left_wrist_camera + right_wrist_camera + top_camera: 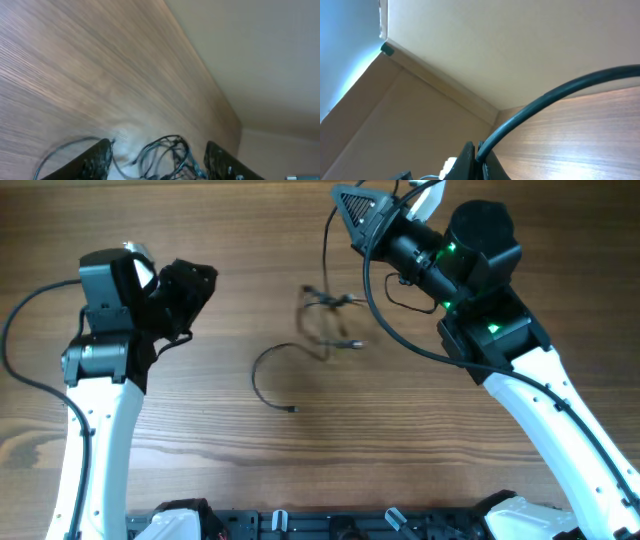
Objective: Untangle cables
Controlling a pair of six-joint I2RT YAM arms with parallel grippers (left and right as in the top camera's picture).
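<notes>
The cables (325, 310) are a small dark tangle at the table's middle. One loose strand (265, 375) curls out to the left and ends in a small plug. My right gripper (345, 208) is high at the back, shut on a cable (560, 92) that runs between its fingers (481, 150). In the overhead view a thin strand (326, 255) hangs from it down to the tangle. My left gripper (185, 292) is open and empty, left of the tangle. In the left wrist view the cables (170, 142) show between its spread fingers (157, 160), some way ahead.
The wooden table (200, 440) carries only the cables. A thicker black cable (385, 320) wired to the right arm loops near the tangle's right side. The left arm's cable (20, 330) arcs at the far left. A beige wall (260, 60) lies beyond the table's far edge.
</notes>
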